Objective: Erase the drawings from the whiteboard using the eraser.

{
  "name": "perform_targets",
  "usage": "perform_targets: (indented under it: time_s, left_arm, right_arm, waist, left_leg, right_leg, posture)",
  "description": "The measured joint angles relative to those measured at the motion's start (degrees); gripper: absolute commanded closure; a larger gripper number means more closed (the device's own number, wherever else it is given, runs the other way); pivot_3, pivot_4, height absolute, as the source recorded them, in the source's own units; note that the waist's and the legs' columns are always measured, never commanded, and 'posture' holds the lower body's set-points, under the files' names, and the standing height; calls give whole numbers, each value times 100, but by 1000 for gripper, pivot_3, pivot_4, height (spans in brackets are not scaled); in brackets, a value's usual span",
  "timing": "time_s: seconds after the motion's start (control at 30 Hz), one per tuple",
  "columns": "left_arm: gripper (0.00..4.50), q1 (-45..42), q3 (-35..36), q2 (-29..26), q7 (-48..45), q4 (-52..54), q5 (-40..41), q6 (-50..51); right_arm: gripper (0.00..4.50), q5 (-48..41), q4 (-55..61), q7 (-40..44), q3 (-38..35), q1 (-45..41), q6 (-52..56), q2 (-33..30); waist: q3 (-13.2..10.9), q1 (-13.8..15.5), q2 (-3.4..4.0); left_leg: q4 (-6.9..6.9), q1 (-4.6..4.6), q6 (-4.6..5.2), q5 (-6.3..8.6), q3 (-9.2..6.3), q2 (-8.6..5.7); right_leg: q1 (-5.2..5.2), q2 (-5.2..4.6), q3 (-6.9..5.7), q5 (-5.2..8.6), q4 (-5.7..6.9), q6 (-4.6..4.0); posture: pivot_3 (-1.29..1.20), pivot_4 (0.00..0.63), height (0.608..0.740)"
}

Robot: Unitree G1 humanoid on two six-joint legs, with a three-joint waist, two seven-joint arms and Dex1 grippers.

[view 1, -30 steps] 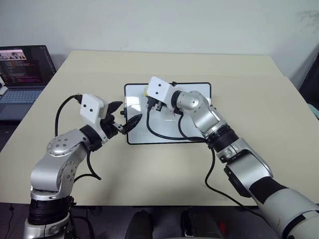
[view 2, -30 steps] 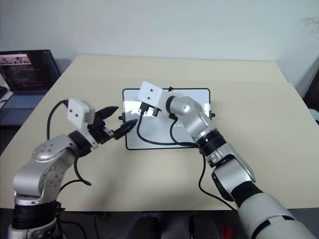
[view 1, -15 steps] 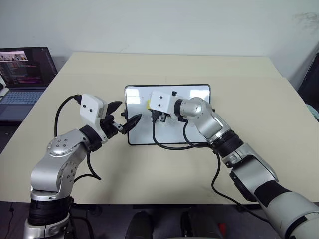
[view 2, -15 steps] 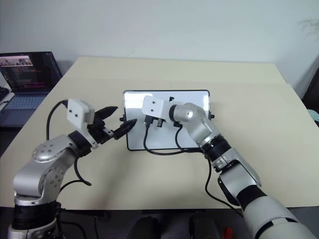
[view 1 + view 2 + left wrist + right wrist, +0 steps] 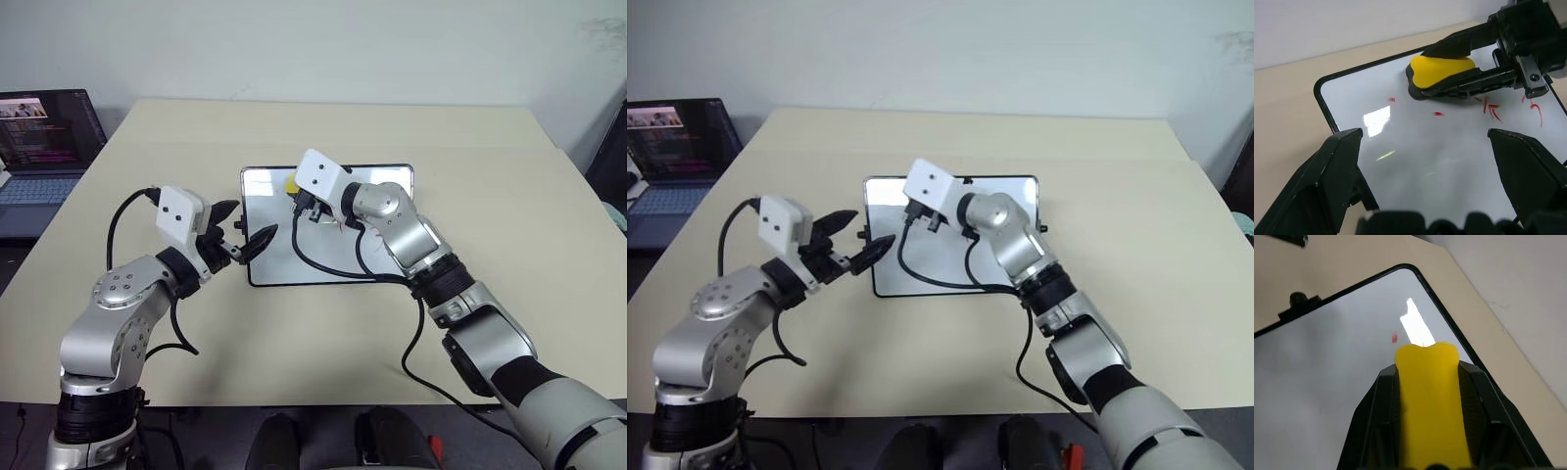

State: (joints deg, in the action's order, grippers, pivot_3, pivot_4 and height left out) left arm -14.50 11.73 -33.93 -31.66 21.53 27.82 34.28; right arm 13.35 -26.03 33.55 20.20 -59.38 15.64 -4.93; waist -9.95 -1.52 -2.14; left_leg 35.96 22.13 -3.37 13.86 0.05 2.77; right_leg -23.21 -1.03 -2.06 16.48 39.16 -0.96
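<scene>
The right gripper (image 5: 1459, 63) is squeezing the yellow eraser (image 5: 1442, 70) on the whiteboard (image 5: 1415, 161) lying on the table (image 5: 294, 323), so it should be pressing flat while rubbing the red drawings (image 5: 1491, 108), with the left gripper (image 5: 245, 235) waiting beside, fingers apart.

The laptop (image 5: 44, 147) is cut off by the frame's edge.

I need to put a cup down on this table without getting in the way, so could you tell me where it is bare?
Bare: the table to the right of the whiteboard, and the strip behind it. Crowded: the board, where the right hand holds the eraser, with the left hand at its left edge.
</scene>
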Motion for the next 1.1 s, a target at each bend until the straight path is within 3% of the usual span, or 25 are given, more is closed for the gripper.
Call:
perform_targets:
  time_s: [0.27, 0.47, 0.73, 0.93, 1.1]
  left_arm:
    - [0, 0, 6, 0, -1, -63, -9, -77]
    - [0, 59, 43, -1, 2, -70, -7, -101]
    - [0, 57, 82, -1, 2, -70, -7, -103]
    - [0, 56, 99, -1, 0, -134, -15, -117]
    - [0, 56, 113, -2, 4, -164, -26, -123]
  right_arm:
    - [3200, 131, -221, 24, 242, -27, -202, 73]
    - [3200, 296, -318, 151, 499, 17, -544, -233]
    - [3200, 351, -241, 495, 739, 294, -635, -414]
    - [3200, 275, -80, 583, 658, 401, -617, -409]
    - [3200, -200, 361, 926, 320, 480, -68, -369]
  waist:
    - [0, -13, 0]
    - [2, 17, -2]
    - [2, 38, -2]
    - [1, 38, -1]
    - [-2, 21, 0]
  left_leg:
    - [1, 1, -1, 3, 1, -1]
    - [7, -21, 0, 2, 2, -5]
    - [4, -126, 3, 1, -1, -3]
    - [4, -121, 9, -5, 0, -2]
    - [3, -50, 6, -3, -4, -1]
  right_leg:
    - [2, 0, 0, 0, -8, 0]
    - [27, -1, -4, -2, -5, 3]
    - [127, -1, -1, 14, -13, 29]
    - [122, 0, -1, 8, -12, 23]
    - [60, 0, 0, -2, -16, 7]
  posture:
    - [0, 150, 740]
    - [0, 150, 740]
    - [0, 150, 740]
    - [0, 150, 740]
    - [0, 150, 740]
